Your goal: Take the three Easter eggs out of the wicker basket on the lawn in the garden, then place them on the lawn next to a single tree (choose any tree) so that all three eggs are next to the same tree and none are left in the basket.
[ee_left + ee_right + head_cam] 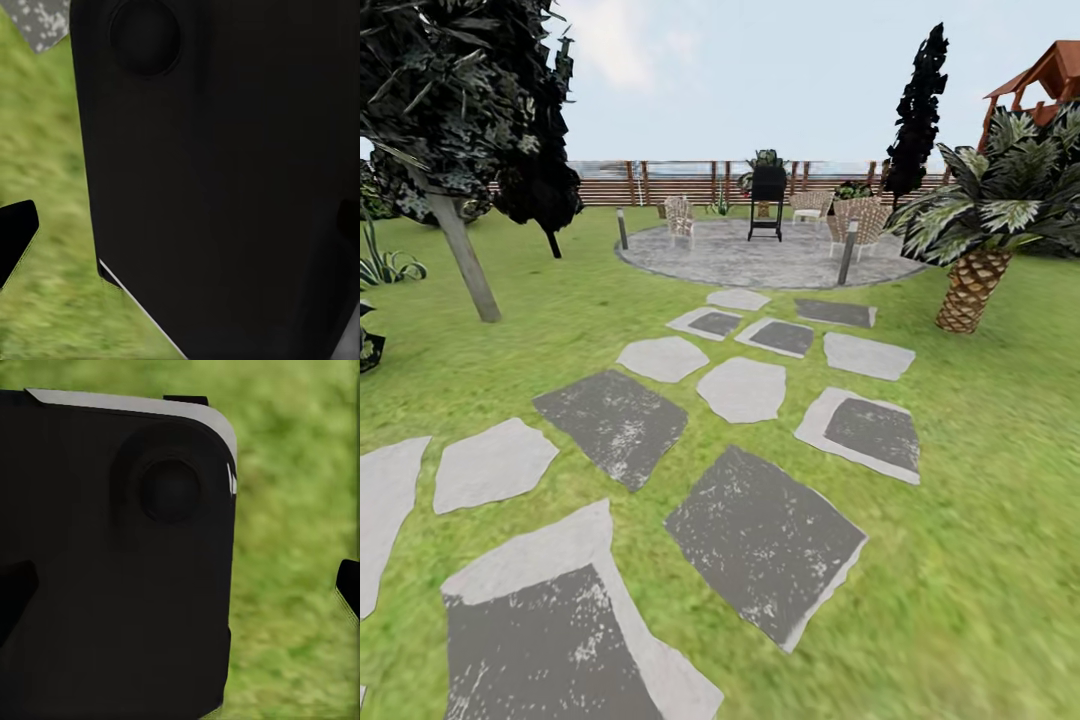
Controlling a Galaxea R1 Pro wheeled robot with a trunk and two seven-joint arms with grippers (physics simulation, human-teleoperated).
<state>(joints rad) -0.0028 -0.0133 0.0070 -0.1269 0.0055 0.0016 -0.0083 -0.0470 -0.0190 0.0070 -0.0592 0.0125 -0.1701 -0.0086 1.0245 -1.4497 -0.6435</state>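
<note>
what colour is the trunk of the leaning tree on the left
Pale grey-beige; the tree trunk shows best in the head view, under dark foliage.

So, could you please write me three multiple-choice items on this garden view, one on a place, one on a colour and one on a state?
1. Where does the palm stand in the head view?
A. right of the stepping stones
B. on the stone patio
C. left, beside the leaning trunk

2. What colour is the leaning trunk of the tree at the left?
A. bright red
B. pale grey-beige
C. white with black stripes

3. What state is the left tree's trunk in?
A. lying flat on the grass
B. cut to a stump
C. standing but tilted

Answers: 1 A, the palm rises from the lawn right of the stepping stones, short of the stone patio. 2 B, the trunk is pale grey-beige under dark foliage. 3 C, it rises from the grass at a slant, its top leaning left.
</note>
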